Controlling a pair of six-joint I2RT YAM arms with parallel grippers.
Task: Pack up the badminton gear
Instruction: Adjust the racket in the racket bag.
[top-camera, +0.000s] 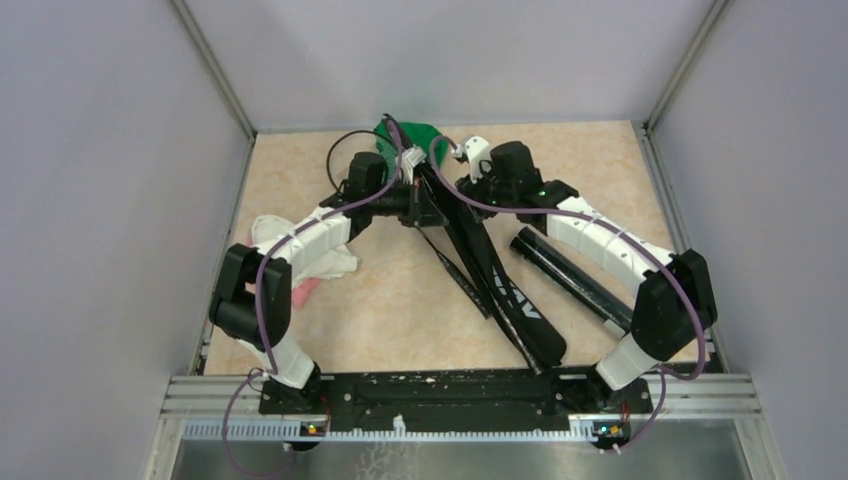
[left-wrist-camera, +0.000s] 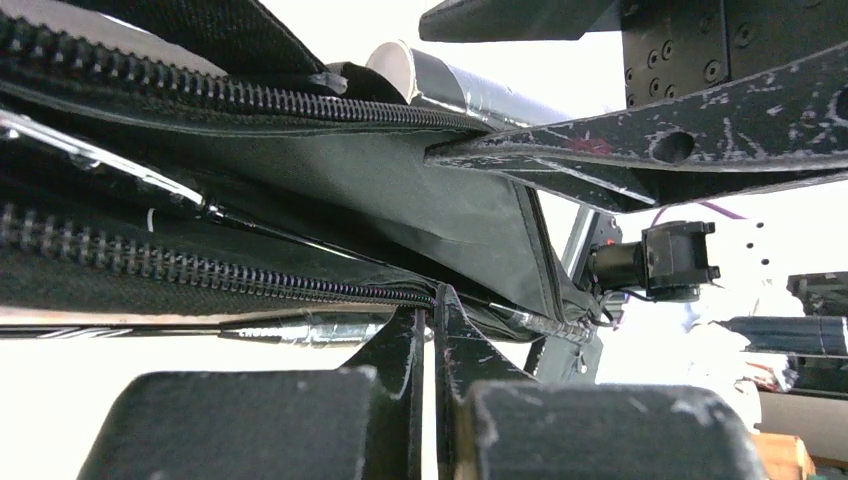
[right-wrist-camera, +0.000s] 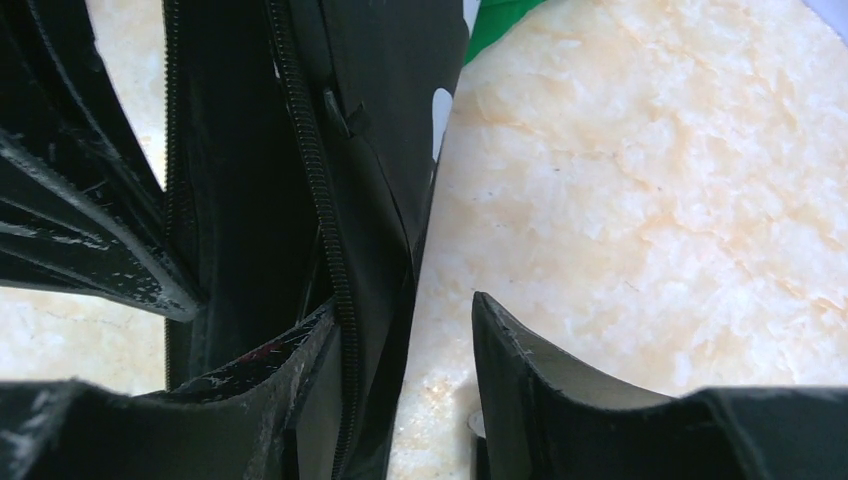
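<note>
The black racket bag (top-camera: 500, 290) lies diagonally across the table, its open zipped end at the far middle. My left gripper (top-camera: 413, 200) is shut on the bag's lower zip edge (left-wrist-camera: 300, 280), seen in the left wrist view (left-wrist-camera: 432, 295). My right gripper (top-camera: 447, 185) is open at the same end (right-wrist-camera: 405, 305), one finger (right-wrist-camera: 250, 370) inside the bag's mouth and the other finger (right-wrist-camera: 540, 370) outside over bare table. A thin black racket (top-camera: 455, 270) lies along the bag's left side. The long black tube (top-camera: 570, 275) lies on the table right of the bag. No shuttlecock shows.
A green cloth (top-camera: 405, 135) lies at the far middle, just beyond both grippers. White cloth (top-camera: 330, 260) and pink cloth (top-camera: 305, 292) lie at the left under my left arm. Grey walls close in the table (top-camera: 600, 160) on three sides.
</note>
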